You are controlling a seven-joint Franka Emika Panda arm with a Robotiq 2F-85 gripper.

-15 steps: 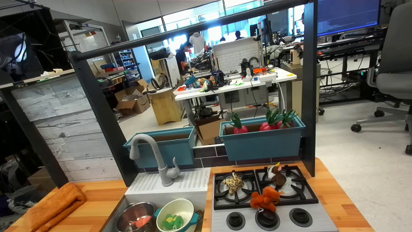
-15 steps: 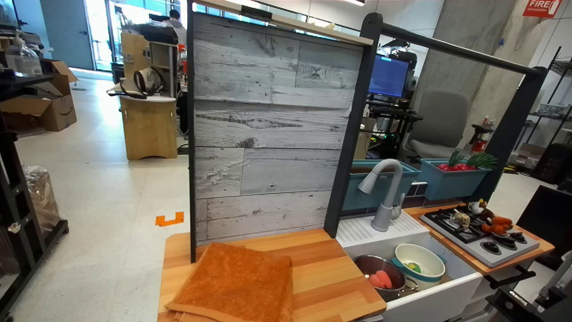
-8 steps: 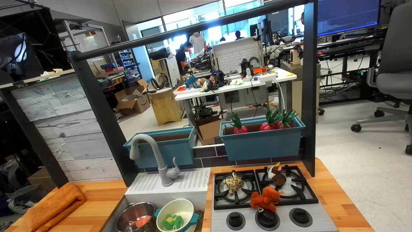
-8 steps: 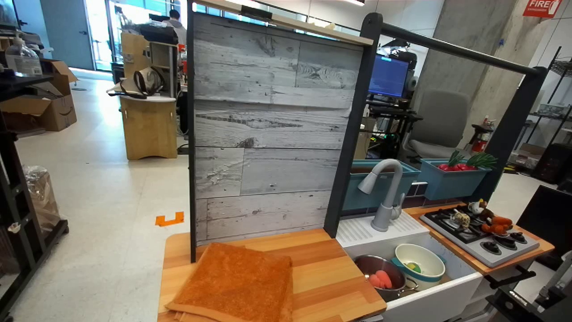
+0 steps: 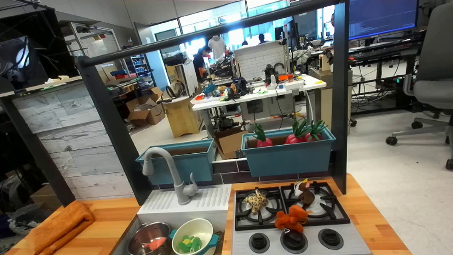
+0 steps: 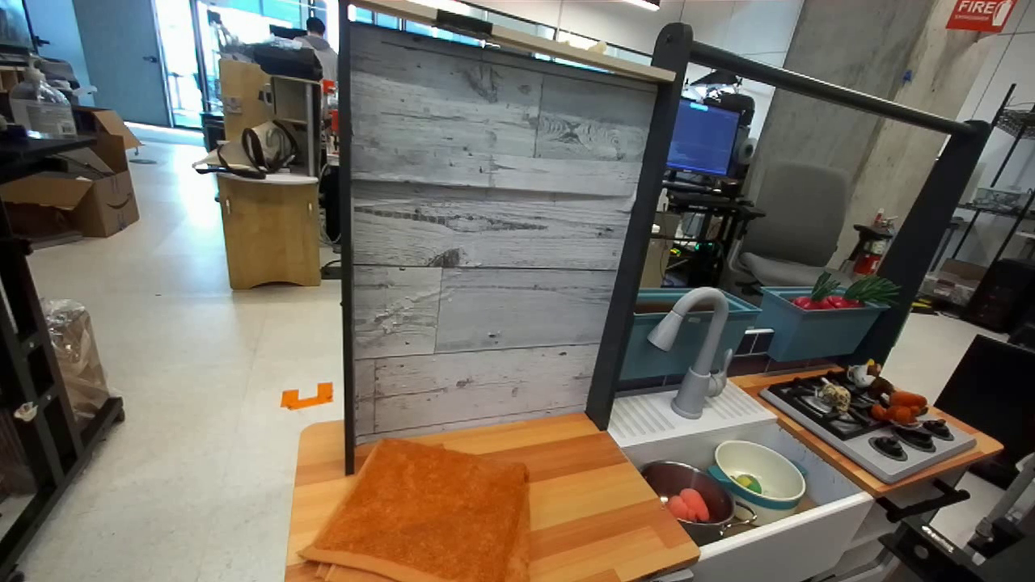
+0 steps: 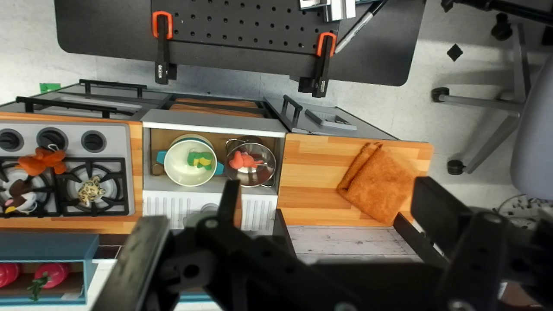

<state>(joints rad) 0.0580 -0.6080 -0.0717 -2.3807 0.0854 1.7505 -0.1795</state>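
Nothing on the wooden counter has shifted since a second ago. Gripper spread wide, nothing held that I can see; folded orange towel on the counter, steel pot and cream pot in sink.

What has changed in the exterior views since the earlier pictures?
No kitchen item visibly moved: towel, steel pot, cream pot, faucet, orange toy, spotted toy and brown toy are as before. No earlier wrist picture shows whether the hand moved or let go of anything; it is open now, holding nothing.
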